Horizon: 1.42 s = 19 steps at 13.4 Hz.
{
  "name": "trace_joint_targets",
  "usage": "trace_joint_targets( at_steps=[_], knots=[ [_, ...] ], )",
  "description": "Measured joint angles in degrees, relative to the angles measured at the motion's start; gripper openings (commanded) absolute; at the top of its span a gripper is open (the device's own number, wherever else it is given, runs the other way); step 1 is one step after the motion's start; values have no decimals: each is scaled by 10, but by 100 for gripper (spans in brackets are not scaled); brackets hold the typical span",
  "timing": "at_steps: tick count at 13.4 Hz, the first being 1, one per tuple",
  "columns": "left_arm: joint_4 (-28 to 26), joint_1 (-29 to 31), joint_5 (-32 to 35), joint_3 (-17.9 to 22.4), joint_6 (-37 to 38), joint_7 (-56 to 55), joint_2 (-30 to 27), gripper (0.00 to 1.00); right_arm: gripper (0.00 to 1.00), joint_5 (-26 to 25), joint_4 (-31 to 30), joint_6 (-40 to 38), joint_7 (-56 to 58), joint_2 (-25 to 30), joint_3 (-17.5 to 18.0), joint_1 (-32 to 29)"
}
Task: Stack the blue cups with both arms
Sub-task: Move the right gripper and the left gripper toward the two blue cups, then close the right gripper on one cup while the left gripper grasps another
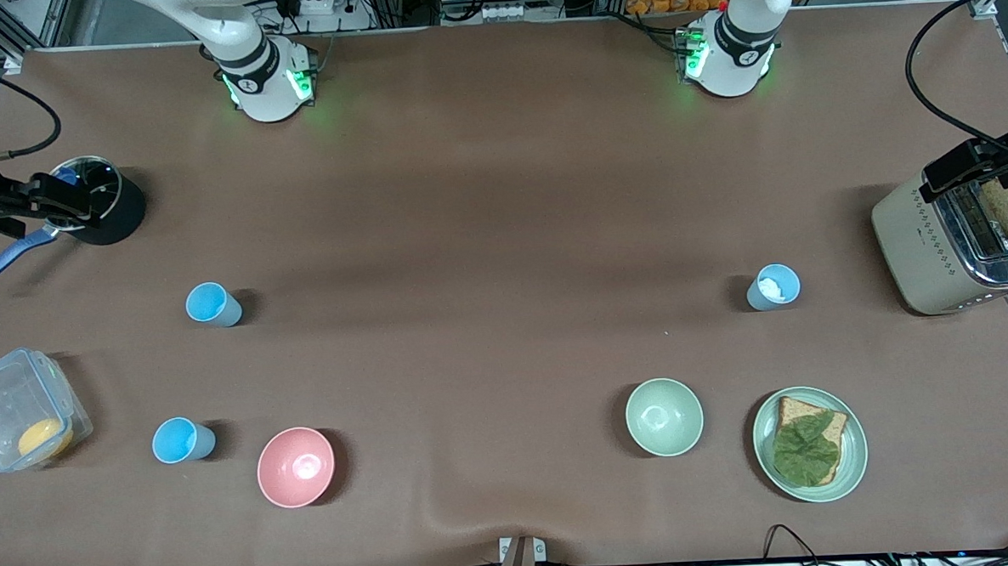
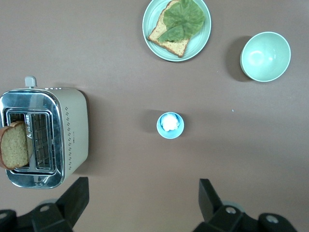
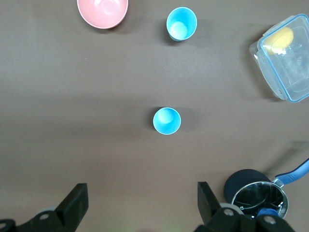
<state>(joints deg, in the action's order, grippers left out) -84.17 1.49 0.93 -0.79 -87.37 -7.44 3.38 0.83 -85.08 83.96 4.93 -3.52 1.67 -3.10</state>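
Three light-blue cups stand upright on the brown table. Two are toward the right arm's end: one (image 1: 212, 304) and another (image 1: 182, 440) nearer the front camera, beside the pink bowl. The third cup (image 1: 773, 287), toward the left arm's end, has something white inside. My left gripper (image 2: 143, 198) is open and empty, high over the table near the toaster. My right gripper (image 3: 142, 200) is open and empty, high over the table near the black pot. Both grippers show in the front view.
A pink bowl (image 1: 296, 466), a pale green bowl (image 1: 664, 416) and a plate (image 1: 852, 463) with bread and lettuce lie near the front edge. A toaster (image 1: 919, 248) holding bread stands at the left arm's end. A clear box (image 1: 20, 410) and a black pot (image 1: 105, 211) are at the right arm's end.
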Motion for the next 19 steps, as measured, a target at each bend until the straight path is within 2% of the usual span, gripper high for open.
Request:
trace_joint_targets(
  at_steps=[5, 7, 9, 11, 14, 16, 19],
  knots=[
    [-3, 2, 0, 3, 15, 0, 2, 100, 100, 0, 0, 0, 0, 0, 0, 0],
    [-25, 8, 0, 3, 12, -1, 16, 100, 100, 0, 0, -2, 0, 0, 0, 0],
    [-85, 9, 0, 3, -67, -1, 37, 100, 100, 0, -1, -2, 0, -1, 0, 0],
    [-184, 10, 0, 3, -200, -1, 50, 100, 100, 1, -4, -3, 0, -11, 2, 0],
    [-303, 10, 0, 2, -345, -1, 65, 100, 100, 2, -3, 8, 0, -78, 8, 3],
    [-337, 10, 0, 2, -389, -1, 83, 100, 100, 3, 3, 9, 0, -110, 10, 10],
    [-345, 10, 0, 1, -418, -1, 121, 100, 100, 1, 2, 5, 3, -126, 10, 15]
  ],
)
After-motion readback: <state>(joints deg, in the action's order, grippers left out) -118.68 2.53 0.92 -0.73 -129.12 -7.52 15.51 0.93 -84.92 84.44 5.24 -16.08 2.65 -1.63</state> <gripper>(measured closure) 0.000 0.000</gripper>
